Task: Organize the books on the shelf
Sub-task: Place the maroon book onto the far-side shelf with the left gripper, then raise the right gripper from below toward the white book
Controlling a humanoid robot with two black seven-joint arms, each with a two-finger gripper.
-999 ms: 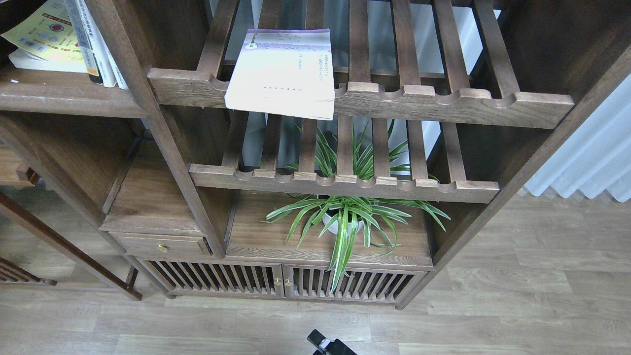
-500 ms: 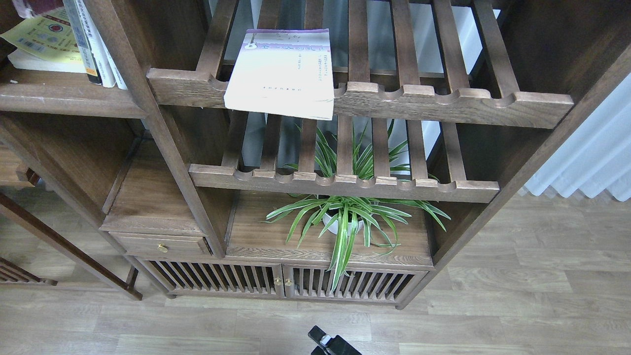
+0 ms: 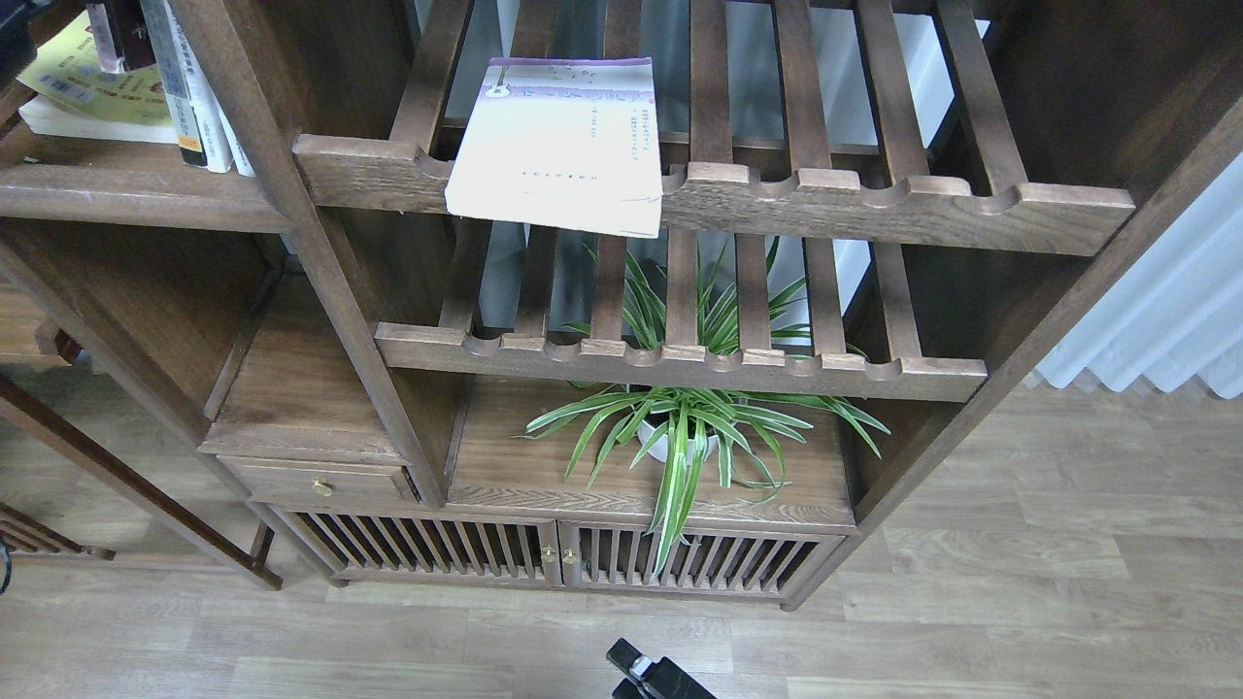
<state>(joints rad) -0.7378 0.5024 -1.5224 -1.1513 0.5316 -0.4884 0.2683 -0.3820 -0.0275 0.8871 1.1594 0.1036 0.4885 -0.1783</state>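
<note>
Since a second ago, something dark maroon [image 3: 115, 34] has dropped into the top-left corner, right over the green-yellow paperback [image 3: 83, 83] that lies flat on the solid shelf [image 3: 126, 189]. It's cut off by the edge, so I can't tell exactly what it is or what holds it. Everything else sits put.

That thin white-lavender book [image 3: 558, 146] lies flat on the upper slatted rack [image 3: 874, 199], cover up, long axis running front to back. Its purple-banded top edge points to the rear, and its near edge hangs out over the scalloped front rail. The cover's pale, fading to lavender up top, with small print I can't read.

Slim white-spined books [image 3: 199, 116] stand upright beside the paperback, against the post.

Down bottom center a bit of black gripper [image 3: 649, 675] pokes in; can't tell which arm it belongs to or whether its fingers are apart. A spider plant [image 3: 680, 437] sits on the low board.
</note>
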